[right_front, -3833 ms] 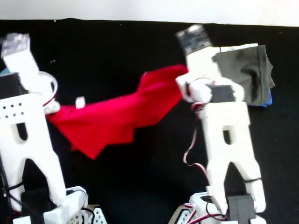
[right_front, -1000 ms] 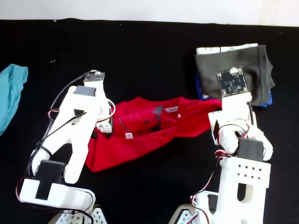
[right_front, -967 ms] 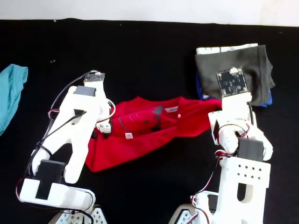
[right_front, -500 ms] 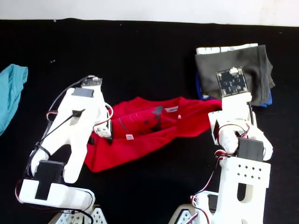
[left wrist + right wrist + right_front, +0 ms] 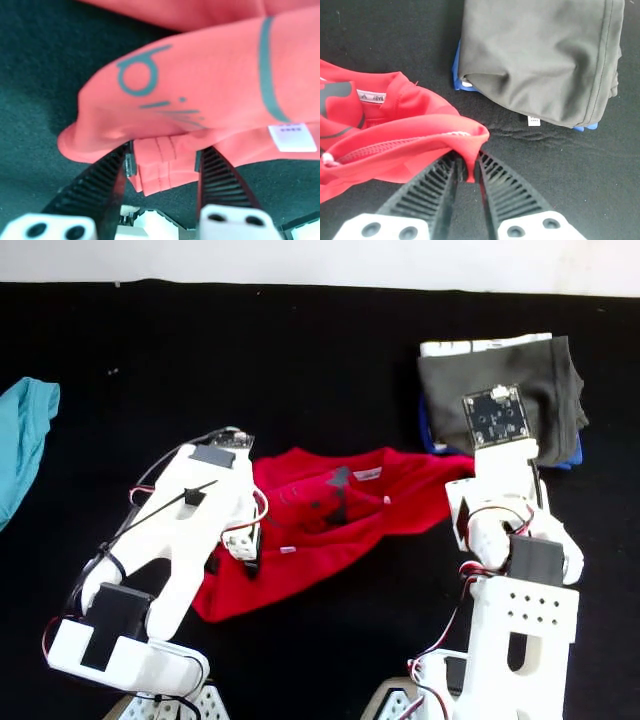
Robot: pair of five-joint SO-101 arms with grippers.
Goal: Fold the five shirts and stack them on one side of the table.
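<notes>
- The red shirt (image 5: pixel 330 515) is lying crumpled in the middle of the table (image 5: pixel 250 350), stretching between the two arms.
- In the high view its left part is disappearing under the left arm, and its right tip is running in beneath the right arm's wrist.
- Dark markings are showing on the shirt's chest, but folds are breaking them up and they are hard to make out. A white label is showing at the collar.
- The left fingers (image 5: pixel 97 185) are closing on a thick folded hem at the shirt's left side. The bunched cloth is filling the gap between them.
- The right fingers (image 5: pixel 427 187) are sitting almost together, pinching a thin red edge at the shirt's right end, well above the table.
- A stack is sitting at the table's far right, just beyond the right arm, close to the red shirt's tip but apart from it.
- A grey shirt (image 5: pixel 520 390) is lying on top of that stack, and the arm's wrist is covering its near edge in the high view.
- A blue shirt (image 5: pixel 456 70) is peeking out from under the grey one, only slivers of it showing.
- A white strip (image 5: pixel 480 345) is showing along the stack's far edge, too little to tell more.
- A teal shirt (image 5: pixel 22 445) is lying at the table's far left, well apart, and the high view's edge is cutting it off.
</notes>
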